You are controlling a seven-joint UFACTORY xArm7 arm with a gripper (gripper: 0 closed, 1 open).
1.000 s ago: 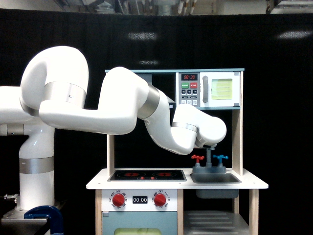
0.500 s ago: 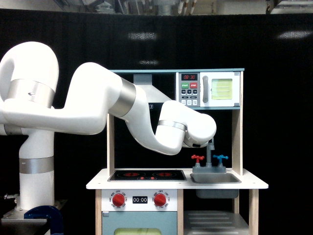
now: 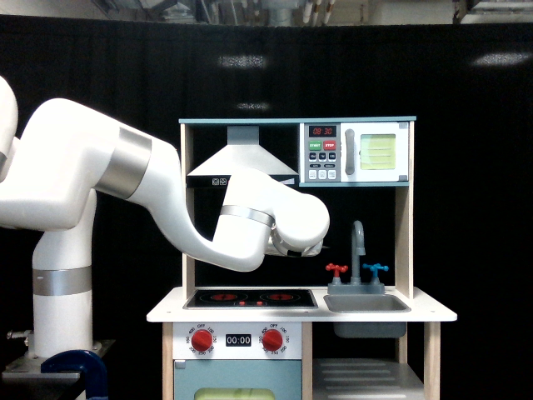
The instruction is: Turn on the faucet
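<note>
The white arm (image 3: pixel 166 208) bends over the stove (image 3: pixel 250 297), and its gripper (image 3: pixel 312 248) is mostly hidden, so I cannot tell if the fingers are apart or together. The faucet (image 3: pixel 358 250) stands upright behind the sink (image 3: pixel 366 303), to the exterior view's right of the gripper and apart from it.

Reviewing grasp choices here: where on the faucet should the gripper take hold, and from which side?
Probably a cross handle, the red one nearest the arm, rather than the faucet spout. It stands upright on the base, so come from above, jaws across its arms. The gripper itself is hidden.
</note>
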